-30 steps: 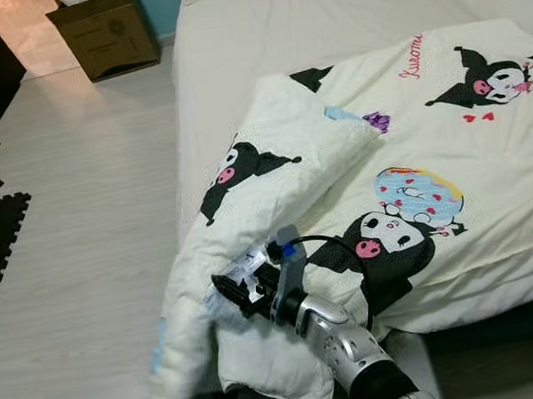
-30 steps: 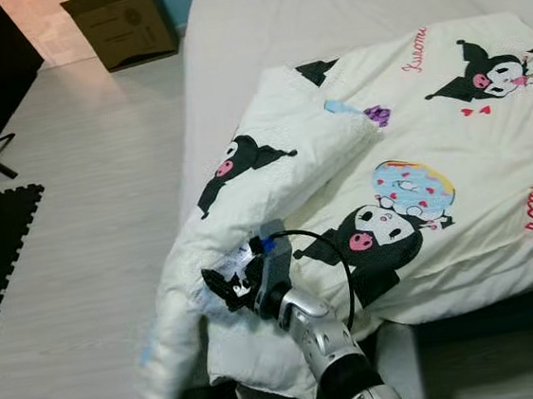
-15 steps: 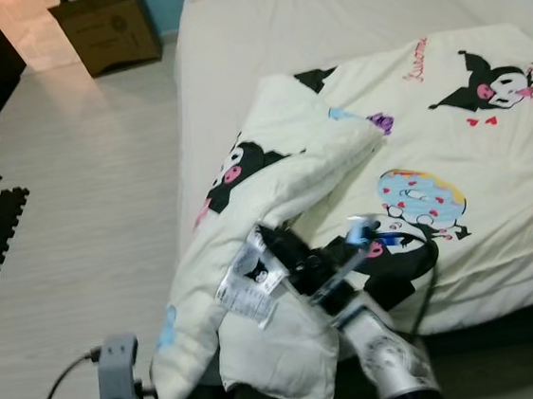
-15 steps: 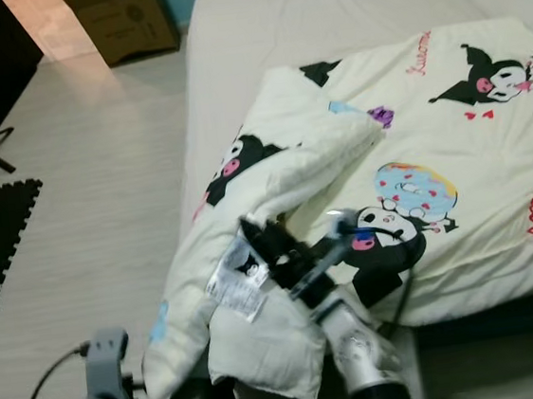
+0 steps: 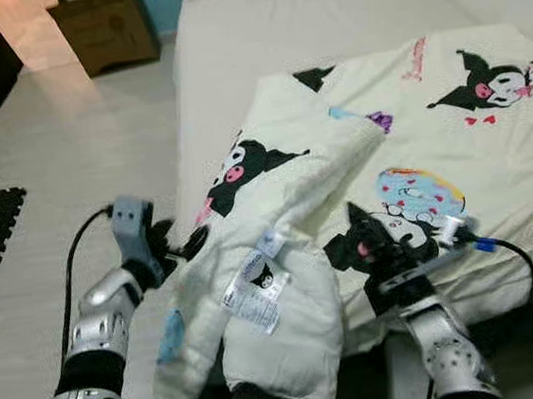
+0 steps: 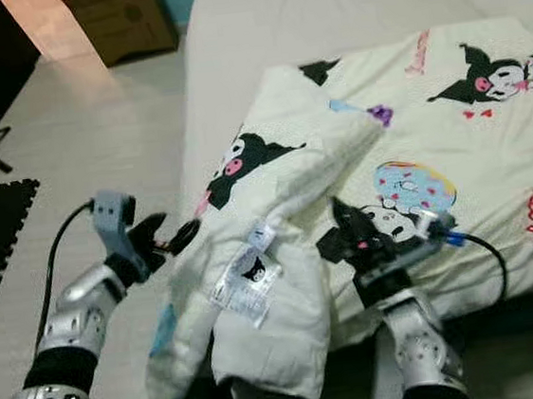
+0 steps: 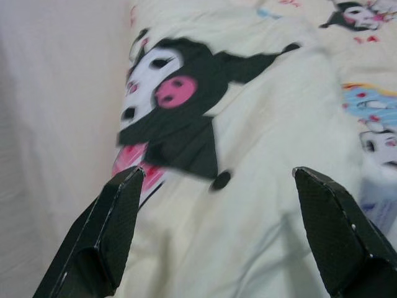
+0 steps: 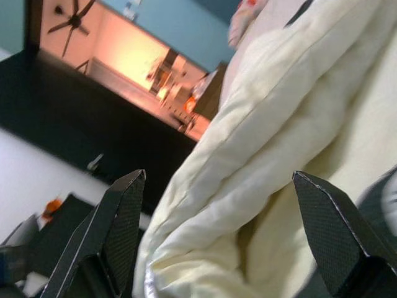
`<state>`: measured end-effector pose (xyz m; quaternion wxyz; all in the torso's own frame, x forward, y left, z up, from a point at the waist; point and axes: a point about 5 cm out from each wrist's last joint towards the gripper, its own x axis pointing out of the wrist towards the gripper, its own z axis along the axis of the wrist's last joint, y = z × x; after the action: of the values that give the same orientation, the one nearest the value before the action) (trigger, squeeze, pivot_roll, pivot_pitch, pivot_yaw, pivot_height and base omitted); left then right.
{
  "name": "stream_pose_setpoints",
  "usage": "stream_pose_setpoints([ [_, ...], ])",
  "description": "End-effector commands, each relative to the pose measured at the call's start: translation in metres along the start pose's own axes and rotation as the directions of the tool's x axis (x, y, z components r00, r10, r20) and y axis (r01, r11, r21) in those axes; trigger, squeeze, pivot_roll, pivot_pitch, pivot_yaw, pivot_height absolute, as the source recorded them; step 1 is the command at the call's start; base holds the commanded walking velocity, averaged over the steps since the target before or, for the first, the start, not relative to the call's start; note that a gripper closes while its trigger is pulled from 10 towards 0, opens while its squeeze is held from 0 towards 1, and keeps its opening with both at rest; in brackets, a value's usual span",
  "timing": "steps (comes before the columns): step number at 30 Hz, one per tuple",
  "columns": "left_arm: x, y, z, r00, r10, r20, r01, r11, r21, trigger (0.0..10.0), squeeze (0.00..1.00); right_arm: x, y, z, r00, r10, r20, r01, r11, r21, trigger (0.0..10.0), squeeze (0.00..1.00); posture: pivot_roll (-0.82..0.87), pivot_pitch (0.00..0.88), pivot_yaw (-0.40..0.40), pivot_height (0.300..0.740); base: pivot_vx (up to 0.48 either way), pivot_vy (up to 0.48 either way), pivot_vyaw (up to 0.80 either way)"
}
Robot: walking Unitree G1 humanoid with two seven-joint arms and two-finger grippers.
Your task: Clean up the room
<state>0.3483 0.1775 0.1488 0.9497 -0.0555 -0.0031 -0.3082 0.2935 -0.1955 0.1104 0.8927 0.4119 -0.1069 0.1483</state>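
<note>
While the quilt lies crumpled at the near left corner of the bed, its folded flap hanging over the edge, I should take that flap's edge on both sides. My left claw is wide open beside it; my right claw, also wide, is moving over the quilt to the right of the flap. A cardboard box stands far left on the floor.
</note>
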Motion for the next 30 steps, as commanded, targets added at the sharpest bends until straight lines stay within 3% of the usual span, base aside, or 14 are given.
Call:
stream_pose_setpoints([
  [1,-0.005,0.004,0.01,1.0,-0.014,-0.003,0.014,0.999,0.039,10.0,0.0,-0.01,-0.01,0.0,0.996,-0.085,0.007,0.085,0.996,0.002,10.0,1.0,0.04,0.206,0.14,0.506,0.0,0.0,0.0],
  [4,-0.006,0.028,0.042,0.985,0.148,0.086,-0.157,0.982,0.108,10.0,0.0,-0.022,-0.027,0.015,0.976,-0.209,0.052,0.212,0.976,-0.052,10.0,1.0,0.04,0.205,0.14,0.506,0.0,0.0,0.0],
  [5,-0.003,0.032,0.058,0.968,0.199,0.153,-0.214,0.973,0.089,10.0,0.0,-0.029,-0.04,0.025,0.949,-0.304,0.078,0.311,0.944,-0.111,10.0,0.69,0.04,0.205,0.14,0.506,0.0,0.0,0.0],
  [6,-0.003,0.032,0.058,0.968,0.199,0.153,-0.214,0.973,0.089,10.0,0.0,-0.029,-0.04,0.025,0.949,-0.304,0.078,0.311,0.944,-0.111,10.0,0.69,0.04,0.205,0.14,0.506,0.0,0.0,0.0],
  [7,0.007,0.019,0.069,0.965,0.168,0.203,-0.186,0.98,0.072,10.0,0.0,-0.037,-0.055,0.038,0.904,-0.409,0.125,0.424,0.893,-0.149,10.0,0.0,0.04,0.204,0.14,0.506,0.0,0.0,0.0],
  [9,0.032,-0.03,0.059,0.977,0.012,0.212,-0.016,1.0,0.016,10.0,0.0,-0.054,-0.077,0.058,0.812,-0.553,0.187,0.583,0.785,-0.208,10.0,0.0,0.04,0.203,0.141,0.506,0.0,0.0,0.0],
  [10,0.032,-0.03,0.059,0.977,0.012,0.212,-0.016,1.0,0.016,10.0,0.0,-0.054,-0.077,0.058,0.812,-0.553,0.187,0.583,0.785,-0.208,10.0,0.0,0.04,0.203,0.141,0.506,0.0,0.0,0.0],
  [11,0.039,-0.053,0.048,0.981,-0.052,0.185,0.054,0.999,-0.004,10.0,0.0,-0.059,-0.083,0.063,0.778,-0.596,0.197,0.628,0.743,-0.231,10.0,0.0,0.04,0.204,0.142,0.506,0.0,0.0,0.0],
  [12,0.045,-0.078,0.027,0.985,-0.116,0.125,0.115,0.993,0.015,10.0,0.0,-0.061,-0.084,0.065,0.775,-0.599,0.199,0.631,0.73,-0.262,10.0,0.0,0.03,0.208,0.143,0.506,0.0,0.0,0.0],
  [14,0.045,-0.078,0.027,0.985,-0.116,0.125,0.115,0.993,0.015,10.0,0.0,-0.061,-0.084,0.065,0.775,-0.599,0.199,0.631,0.73,-0.262,10.0,0.0,0.03,0.208,0.143,0.506,0.0,0.0,0.0],
  [17,0.06,-0.123,-0.022,0.99,-0.139,-0.008,0.139,0.99,0.018,10.0,0.0,-0.061,-0.076,0.061,0.799,-0.577,0.172,0.593,0.704,-0.391,10.0,0.0,0.01,0.216,0.146,0.506,0.0,0.0,0.0],
  [23,0.072,-0.132,-0.04,0.994,-0.076,-0.074,0.085,0.99,0.116,10.0,0.0,-0.066,-0.072,0.055,0.792,-0.584,0.176,0.594,0.674,-0.44,10.0,0.0,0.0,0.225,0.152,0.506,0.0,0.0,0.0],
  [25,0.076,-0.128,-0.043,0.995,0.004,-0.099,0.014,0.983,0.181,10.0,0.0,-0.075,-0.071,0.057,0.774,-0.592,0.224,0.623,0.647,-0.44,10.0,0.0,-0.01,0.232,0.163,0.506,0.0,0.0,0.0],
  [30,0.078,-0.113,-0.037,0.987,0.14,-0.083,-0.114,0.958,0.262,10.0,0.0,-0.088,-0.066,0.055,0.78,-0.58,0.237,0.62,0.659,-0.427,10.0,0.0,-0.03,0.249,0.178,0.506,0.0,0.0,0.0],
])
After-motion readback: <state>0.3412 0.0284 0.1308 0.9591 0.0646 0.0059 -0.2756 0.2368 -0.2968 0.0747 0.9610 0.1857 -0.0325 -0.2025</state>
